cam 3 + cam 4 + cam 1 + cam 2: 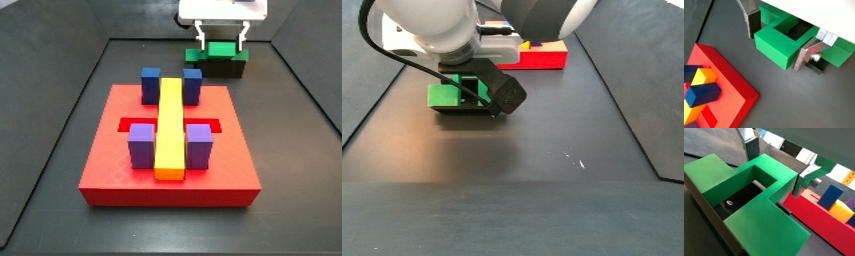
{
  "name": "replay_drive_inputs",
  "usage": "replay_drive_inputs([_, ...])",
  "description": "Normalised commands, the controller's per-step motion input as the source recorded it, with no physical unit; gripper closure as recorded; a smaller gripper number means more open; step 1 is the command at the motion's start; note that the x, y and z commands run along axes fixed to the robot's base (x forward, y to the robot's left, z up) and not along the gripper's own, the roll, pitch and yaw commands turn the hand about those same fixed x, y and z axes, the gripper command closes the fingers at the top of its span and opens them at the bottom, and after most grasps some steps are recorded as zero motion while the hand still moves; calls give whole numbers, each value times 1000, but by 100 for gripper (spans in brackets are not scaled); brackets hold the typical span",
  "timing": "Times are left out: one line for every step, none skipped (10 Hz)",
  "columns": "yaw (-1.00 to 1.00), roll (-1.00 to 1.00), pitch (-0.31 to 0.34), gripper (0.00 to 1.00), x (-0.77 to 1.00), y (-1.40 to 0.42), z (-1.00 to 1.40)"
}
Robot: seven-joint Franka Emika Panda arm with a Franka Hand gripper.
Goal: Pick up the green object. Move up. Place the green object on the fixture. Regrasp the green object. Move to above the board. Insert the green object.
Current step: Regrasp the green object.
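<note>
Green blocky piece, the green object (215, 52), is seen at the top centre of a side view, resting on the black fixture (222, 70) just behind the far edge of the red board (120, 185). In a side view the green object (449, 95) is found at left centre, low on the dark floor (543, 150), partly hidden by the arm's black wrist housing (502, 92); the fixture is not made out clearly there. The gripper (781, 37) is placed at the green object (784, 44), with one silver finger (753, 24) beside one flank and another silver finger (807, 54) beside the opposite flank, and the jaws are fully open around the piece's central block. In a wrist view the green object (744, 203) fills most of the frame, an open recess being visible in its top, and the fingers (751, 148) are seen standing apart at its sides, with the gripper (779, 162) straddling it. Firm pressure is not applied, and contact on both sides is not shown. The board (721, 87) is seen at lower left of a wrist view, apart from the green object, with blue and yellow blocks (701, 82) on it. On the board a long yellow bar (170, 125) is laid down the middle, flanked by blue cubes (151, 84) at the far end and purple cubes (142, 146) at the near end.
</note>
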Motion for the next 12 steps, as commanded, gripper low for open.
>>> replay_drive_inputs([-77, 0, 169, 0, 0, 43, 346])
replay_drive_inputs([-66, 106, 163, 0, 0, 6, 309])
replay_drive_inputs([-69, 106, 214, 0, 0, 91, 420])
replay_drive_inputs([-34, 331, 189, 0, 43, 63, 266])
replay_drive_inputs([0, 677, 71, 0, 57, 0, 0])
replay_drive_inputs([0, 969, 0, 0, 126, -29, -157])
replay_drive_inputs([0, 960, 0, 0, 234, -66, -371])
replay_drive_inputs([0, 857, 0, 0, 209, -111, -483])
replay_drive_inputs([0, 800, 0, 0, 203, -117, -537])
replay_drive_inputs([0, 809, 0, 0, 120, -63, -434])
replay_drive_inputs([0, 629, 60, 0, 0, -43, -217])
replay_drive_inputs([-14, 500, 134, 0, -114, -11, -66])
